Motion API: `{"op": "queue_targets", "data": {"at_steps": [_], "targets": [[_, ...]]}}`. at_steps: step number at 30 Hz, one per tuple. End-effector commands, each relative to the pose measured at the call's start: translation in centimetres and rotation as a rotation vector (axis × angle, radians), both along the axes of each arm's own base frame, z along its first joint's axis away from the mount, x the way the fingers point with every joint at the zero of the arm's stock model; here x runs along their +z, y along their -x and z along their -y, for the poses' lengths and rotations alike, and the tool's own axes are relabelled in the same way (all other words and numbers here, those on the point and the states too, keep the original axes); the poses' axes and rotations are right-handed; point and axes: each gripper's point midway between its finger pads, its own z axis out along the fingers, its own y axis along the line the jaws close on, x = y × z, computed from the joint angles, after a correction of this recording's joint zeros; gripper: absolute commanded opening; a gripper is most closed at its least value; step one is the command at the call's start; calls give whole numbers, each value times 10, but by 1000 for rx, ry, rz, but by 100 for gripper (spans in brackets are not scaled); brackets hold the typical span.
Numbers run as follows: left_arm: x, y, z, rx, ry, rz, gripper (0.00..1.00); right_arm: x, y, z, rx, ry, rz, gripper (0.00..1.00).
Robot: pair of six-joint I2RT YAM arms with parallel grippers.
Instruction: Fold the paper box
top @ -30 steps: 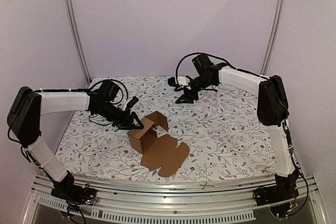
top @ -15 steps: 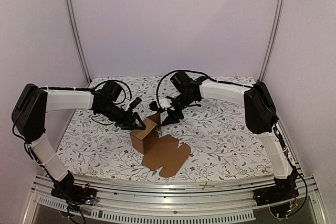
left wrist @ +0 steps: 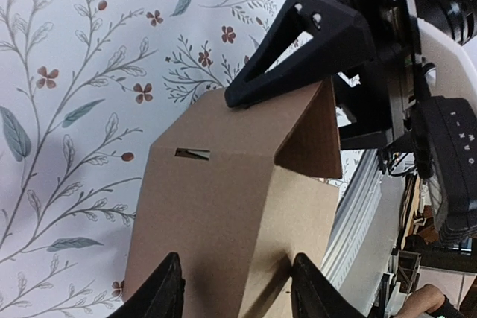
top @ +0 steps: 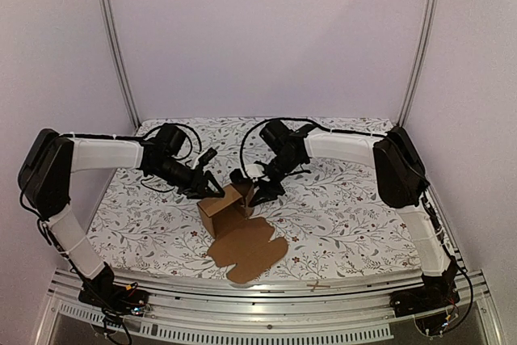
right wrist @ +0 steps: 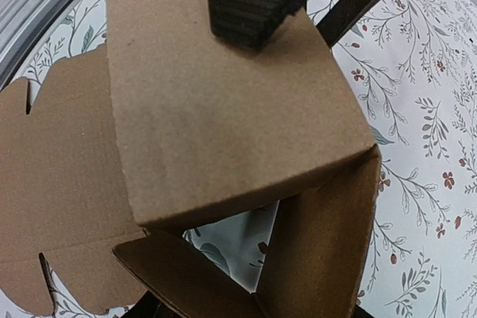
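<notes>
The only writing in view is a few white marks on the black housing (left wrist: 462, 135) of the right arm, seen from the left wrist; they are too small and turned sideways to read. The paper box (top: 229, 208) is plain.

A second ago the right arm is raised over the far part of the surface (top: 347, 199), well apart from the box. Now the right gripper (top: 257, 187) is at the box's far right corner. The flat part of the cardboard has swung from the near right to point more straight at the near edge. The left gripper (top: 215, 191) stays at the box's left top edge.

The box lies near the middle of the surface, a little left, between the two grippers. It is brown corrugated cardboard. Its far part is raised into a small carton, and its near part (top: 246, 252) lies flat with rounded, notched tabs. One raised panel has a narrow slot (left wrist: 192, 154).

The left jaws stand apart, tips set against a raised panel without pinching it. The right jaws also stand apart, astride an upright flap (left wrist: 313, 135), one tip touching the fold at its top.
</notes>
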Motion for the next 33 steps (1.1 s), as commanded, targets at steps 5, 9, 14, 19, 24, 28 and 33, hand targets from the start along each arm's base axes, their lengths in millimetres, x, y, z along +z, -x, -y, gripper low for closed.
{"op": "queue_targets", "data": {"at_steps": [5, 9, 14, 19, 24, 28, 33], "targets": [[-13, -3, -5, 27, 0, -32, 48, 24, 16, 3, -49, -6, -78, 48], [-15, -4, -9, 49, -32, -16, 46, 21, 17, 8, -70, 26, -88, 49], [-13, -5, -10, 65, -28, -13, 46, 21, 19, 5, -131, 25, -167, 45], [-13, -5, -6, 70, 1, -36, 46, 11, 21, -5, -235, 7, -191, 42], [-8, -5, -2, 67, 33, -41, 46, 13, 20, -12, -299, -22, -171, 43], [-8, -4, 0, 69, 50, -56, 47, 15, 16, -19, -346, -41, -154, 43], [-8, -4, 2, 70, 68, -65, 47, 19, 6, -24, -426, -65, -164, 42]]}}
